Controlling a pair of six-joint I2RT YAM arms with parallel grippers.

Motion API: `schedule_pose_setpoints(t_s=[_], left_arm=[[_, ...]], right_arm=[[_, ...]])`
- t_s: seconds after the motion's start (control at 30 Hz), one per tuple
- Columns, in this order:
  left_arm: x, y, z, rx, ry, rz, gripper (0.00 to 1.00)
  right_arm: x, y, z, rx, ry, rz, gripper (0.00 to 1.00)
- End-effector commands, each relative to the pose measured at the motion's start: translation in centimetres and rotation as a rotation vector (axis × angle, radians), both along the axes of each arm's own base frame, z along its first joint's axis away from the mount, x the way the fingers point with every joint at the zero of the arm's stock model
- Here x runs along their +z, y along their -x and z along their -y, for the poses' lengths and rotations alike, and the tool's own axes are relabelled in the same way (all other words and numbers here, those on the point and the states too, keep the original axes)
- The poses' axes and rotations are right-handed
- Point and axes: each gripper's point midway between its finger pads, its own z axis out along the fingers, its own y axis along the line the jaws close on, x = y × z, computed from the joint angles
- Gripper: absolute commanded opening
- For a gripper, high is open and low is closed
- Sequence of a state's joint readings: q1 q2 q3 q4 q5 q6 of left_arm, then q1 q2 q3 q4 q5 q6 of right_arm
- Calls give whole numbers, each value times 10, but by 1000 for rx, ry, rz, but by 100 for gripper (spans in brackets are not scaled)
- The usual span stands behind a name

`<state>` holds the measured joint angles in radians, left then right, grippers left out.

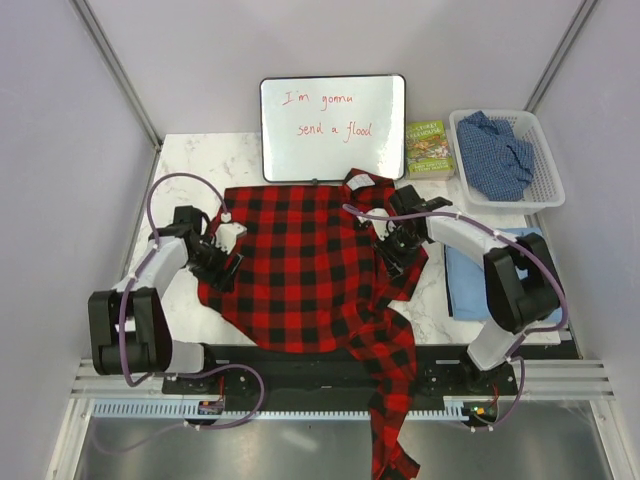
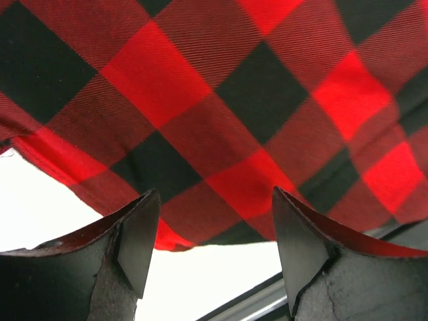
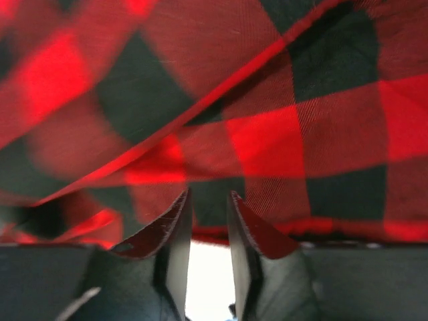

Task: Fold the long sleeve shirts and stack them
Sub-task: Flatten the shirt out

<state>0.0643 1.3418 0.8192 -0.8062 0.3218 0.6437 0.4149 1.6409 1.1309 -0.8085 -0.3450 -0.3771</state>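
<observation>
Red-and-black checked flannel shirt (image 1: 300, 265), spread open on white marble table (image 1: 190, 160), side fold pending.
Body lies at table centre between both arms. Its long axis runs left to right, collar end toward the right arm, one sleeve trailing off the near edge. Plain light blue shirt (image 1: 475, 290) lies flat under the right arm. Darker blue speckled shirt (image 1: 497, 152) sits in the white plastic basket (image 1: 545, 185), far right. Left gripper (image 1: 225, 262) has its fingers spread wide at the left hem, holding nothing. Right gripper (image 1: 392, 250) has its fingers almost together at the right side; no cloth is nipped yet. Advice: take a full bite of each side edge, lift evenly and fold toward the centreline. The hanging sleeve's weight may skew the fold.
</observation>
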Motion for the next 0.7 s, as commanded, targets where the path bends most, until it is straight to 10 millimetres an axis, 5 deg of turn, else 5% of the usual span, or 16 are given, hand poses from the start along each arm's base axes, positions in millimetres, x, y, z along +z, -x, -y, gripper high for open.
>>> schedule_pose_setpoints(t_s=[0.0, 0.2, 0.37, 0.47, 0.57, 0.67], left_arm=[[-18, -19, -20, 5, -81, 10, 73], [-38, -40, -57, 67, -168, -28, 72], [-36, -76, -88, 122, -179, 4, 67], [-18, -102, -71, 107, -62, 45, 67], [18, -97, -37, 49, 98, 69, 74], [54, -82, -26, 14, 129, 123, 79]], right_arm=[[-41, -9, 17, 34, 108, -2, 32], [-69, -12, 63, 103, 329, 8, 30], [-53, -46, 104, 47, 390, 22, 30], [-32, -64, 112, 53, 412, 93, 32], [-4, -72, 98, 49, 347, 124, 33], [38, -70, 69, 59, 244, 188, 34]])
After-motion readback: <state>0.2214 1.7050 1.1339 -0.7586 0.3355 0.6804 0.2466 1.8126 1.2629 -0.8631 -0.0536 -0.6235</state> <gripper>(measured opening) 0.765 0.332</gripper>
